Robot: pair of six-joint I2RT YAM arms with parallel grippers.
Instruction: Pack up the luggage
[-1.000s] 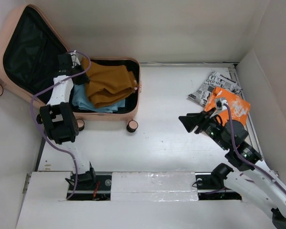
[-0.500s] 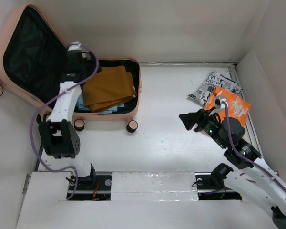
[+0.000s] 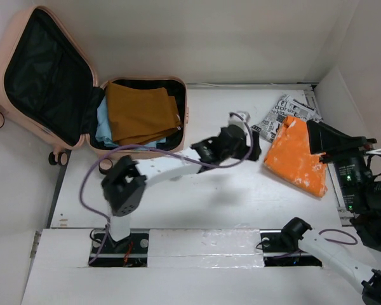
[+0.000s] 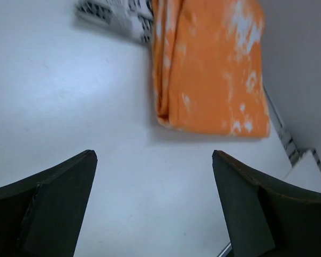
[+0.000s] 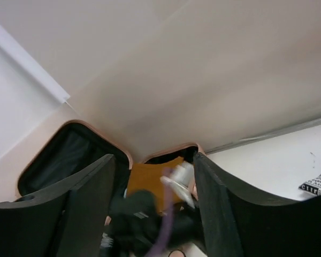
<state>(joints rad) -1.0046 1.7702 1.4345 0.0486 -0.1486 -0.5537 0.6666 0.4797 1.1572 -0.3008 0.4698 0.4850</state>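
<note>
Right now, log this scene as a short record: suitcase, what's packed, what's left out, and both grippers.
suitcase: open, lid swung out to the left
packed: mustard garment lying on a light blue garment
left out: orange cloth and black-and-white printed pack, touching, on the table at right
left gripper: open, empty, facing the orange cloth, not touching it
right gripper: open, empty
</note>
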